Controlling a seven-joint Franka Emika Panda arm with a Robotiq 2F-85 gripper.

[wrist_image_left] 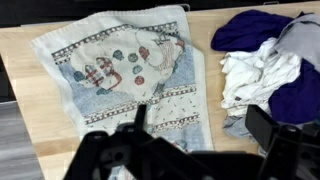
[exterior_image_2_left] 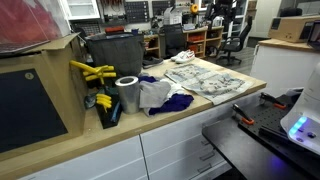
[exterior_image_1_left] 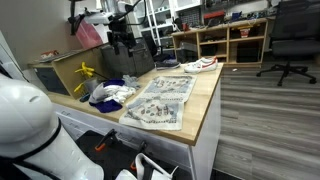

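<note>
Wood counter: gripper w/ jaws wide abv patterned cloth.

No word, number, brand or sign can be read in any view. The patterned cloth, spread on the wooden counter from the centre toward 11 o'clock in the wrist view, carries small blue and red printed figures and banded borders, but no letters can be made out. In an exterior view the shelving at 1 o'clock holds things too small and blurred to read. In an exterior view the grey roll, just left of centre, shows no legible label.
</note>
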